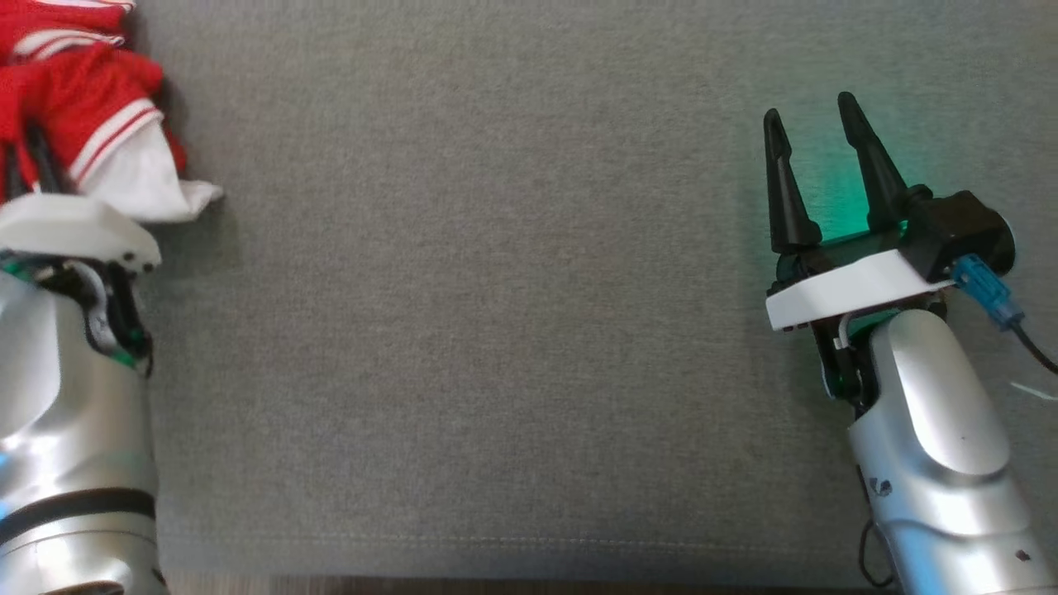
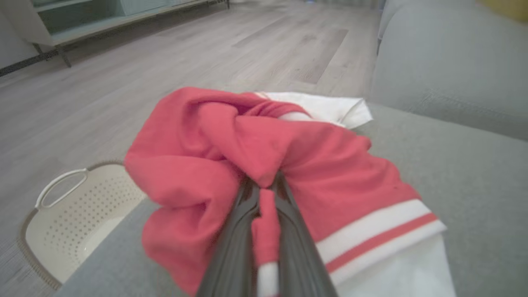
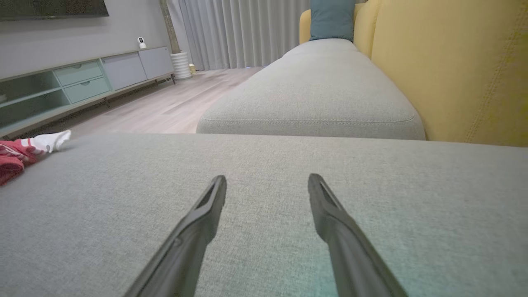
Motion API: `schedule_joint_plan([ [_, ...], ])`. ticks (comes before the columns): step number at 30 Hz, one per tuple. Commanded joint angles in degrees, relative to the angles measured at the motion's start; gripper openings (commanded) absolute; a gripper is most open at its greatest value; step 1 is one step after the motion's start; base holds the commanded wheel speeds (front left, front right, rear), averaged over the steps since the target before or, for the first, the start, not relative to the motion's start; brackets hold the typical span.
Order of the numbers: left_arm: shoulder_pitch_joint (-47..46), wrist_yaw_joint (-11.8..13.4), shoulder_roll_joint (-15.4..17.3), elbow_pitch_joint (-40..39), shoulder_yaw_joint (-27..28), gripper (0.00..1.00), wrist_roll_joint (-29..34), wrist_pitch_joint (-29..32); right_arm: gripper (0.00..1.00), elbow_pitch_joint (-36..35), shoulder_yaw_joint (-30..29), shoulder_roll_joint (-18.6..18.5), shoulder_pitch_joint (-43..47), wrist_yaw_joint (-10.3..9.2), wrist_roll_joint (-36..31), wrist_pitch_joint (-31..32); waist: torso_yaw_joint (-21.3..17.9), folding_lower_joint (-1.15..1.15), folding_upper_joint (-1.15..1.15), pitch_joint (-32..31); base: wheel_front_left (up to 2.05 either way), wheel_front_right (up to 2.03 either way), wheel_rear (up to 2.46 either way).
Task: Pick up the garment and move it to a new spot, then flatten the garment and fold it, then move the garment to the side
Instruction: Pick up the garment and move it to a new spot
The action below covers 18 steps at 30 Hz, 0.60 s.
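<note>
The garment point(image 1: 91, 116), a red jersey with a white sleeve and red-and-white striped trim, lies bunched at the far left of the grey cushion point(image 1: 496, 330). In the left wrist view the garment point(image 2: 255, 156) bulges around my left gripper point(image 2: 266, 185), whose dark fingers are shut on a fold of red cloth with a strip caught between them. In the head view the left fingers point(image 1: 37, 161) are partly buried in the cloth. My right gripper point(image 1: 814, 124) hovers open over bare cushion at the right, far from the garment point(image 3: 16, 154).
A cream perforated basket point(image 2: 74, 214) stands on the wooden floor beside the cushion's left edge. A second grey cushion point(image 3: 313, 95) and a yellow backrest point(image 3: 453, 70) lie beyond. The cushion's front seam point(image 1: 496, 541) runs near the bottom of the head view.
</note>
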Motion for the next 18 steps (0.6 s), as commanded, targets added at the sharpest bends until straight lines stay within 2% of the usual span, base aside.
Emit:
schedule_joint_plan([
  [1,-1.5,-0.6,2.8,-3.4,0.8,0.00,1.2,-0.3,1.00,-1.6,1.2,0.9,0.0,0.00,0.6,-0.2,-1.3,-0.01,0.00,-1.5,0.00,0.00,0.00],
  [4,-2.1,-1.5,1.8,-6.7,-0.6,0.00,2.5,-0.3,1.00,-1.3,1.3,1.2,0.4,0.00,1.4,-0.2,-3.0,-0.01,0.00,-3.1,0.00,0.00,0.00],
  [11,-1.4,-2.4,-3.5,-14.3,-4.7,0.00,4.0,-0.3,1.00,-1.4,2.0,1.4,1.5,0.00,4.7,-0.2,-8.6,-0.01,0.00,-5.5,0.00,0.00,0.00],
  [18,0.3,-3.6,-5.7,-15.4,-11.2,0.00,3.7,-0.3,1.00,-1.9,3.1,1.4,1.9,0.00,7.4,-0.2,-14.6,-0.01,0.00,-6.2,0.00,0.00,0.00],
])
